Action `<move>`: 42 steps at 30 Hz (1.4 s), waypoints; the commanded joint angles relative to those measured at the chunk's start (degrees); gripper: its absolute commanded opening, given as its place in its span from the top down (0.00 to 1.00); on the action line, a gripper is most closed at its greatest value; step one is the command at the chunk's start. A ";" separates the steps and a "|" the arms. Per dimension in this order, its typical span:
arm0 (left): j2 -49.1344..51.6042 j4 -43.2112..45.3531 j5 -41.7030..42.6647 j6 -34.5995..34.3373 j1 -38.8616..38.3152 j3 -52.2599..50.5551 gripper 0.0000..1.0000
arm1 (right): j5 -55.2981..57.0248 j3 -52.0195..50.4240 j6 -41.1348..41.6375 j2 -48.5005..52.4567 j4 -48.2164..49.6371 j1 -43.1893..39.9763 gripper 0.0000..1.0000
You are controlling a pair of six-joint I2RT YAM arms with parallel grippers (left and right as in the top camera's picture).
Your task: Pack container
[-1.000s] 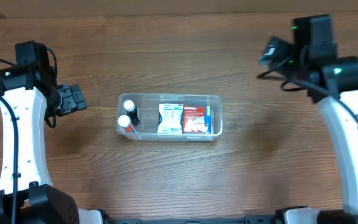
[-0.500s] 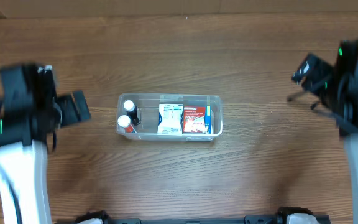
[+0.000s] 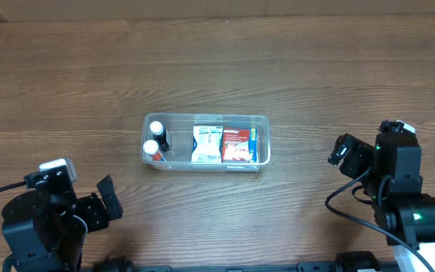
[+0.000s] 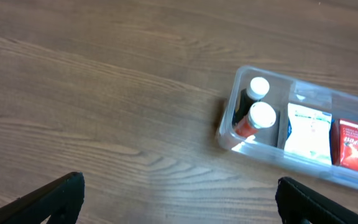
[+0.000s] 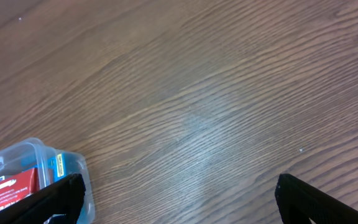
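Both arms are seen drawn back to the near edge of the counter (image 3: 217, 60), well apart from the work. Half a second earlier they were held out at the far left and right of the container. The left fingers (image 3: 106, 199) are spread wide and hold nothing, as is shown in the left wrist view, where only bare wood lies between the two tips. The right fingers (image 3: 343, 149) are likewise parted wide and empty.

Farther in, at the middle of the counter, the container (image 3: 180, 115) is left standing unmoved. Two white-capped bottles (image 3: 154, 137) are packed upright at its left end, a white packet (image 3: 207, 143) is set in the middle, and a red box (image 3: 236, 145) is lodged at the right. No loose item is visible on the wood around it.

The withdrawal is read as the close of the job. With everything in view already inside the container, the packing is judged complete or very nearly so.
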 commanded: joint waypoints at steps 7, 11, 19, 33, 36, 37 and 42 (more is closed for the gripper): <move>-0.17 -0.44 0.81 -0.61 -0.07 -0.52 0.00 | 0.17 -0.04 0.42 8.20 0.07 0.33 0.00; -0.17 -0.59 0.81 -0.61 -0.07 -0.50 0.00 | 0.24 -0.04 0.00 0.63 -0.17 0.00 0.00; -0.17 -0.59 0.81 -0.61 -0.07 -0.50 0.00 | -4.66 -24.30 0.04 -30.03 14.19 0.02 0.00; -0.17 -0.61 0.81 -0.61 -0.07 -0.50 0.00 | -14.03 -49.46 -25.97 -47.98 48.89 0.13 0.00; -0.17 -0.61 0.81 -0.61 -0.07 -0.50 0.00 | -13.84 -49.46 -28.76 -47.98 48.89 0.13 0.00; -0.17 -0.61 0.81 -0.63 -0.07 -0.50 0.00 | -14.08 -49.46 -28.72 -47.98 48.89 0.13 0.00; -0.17 -0.61 0.81 -0.61 -0.07 -0.50 0.00 | -13.99 -49.46 -28.30 -47.98 49.07 0.13 0.00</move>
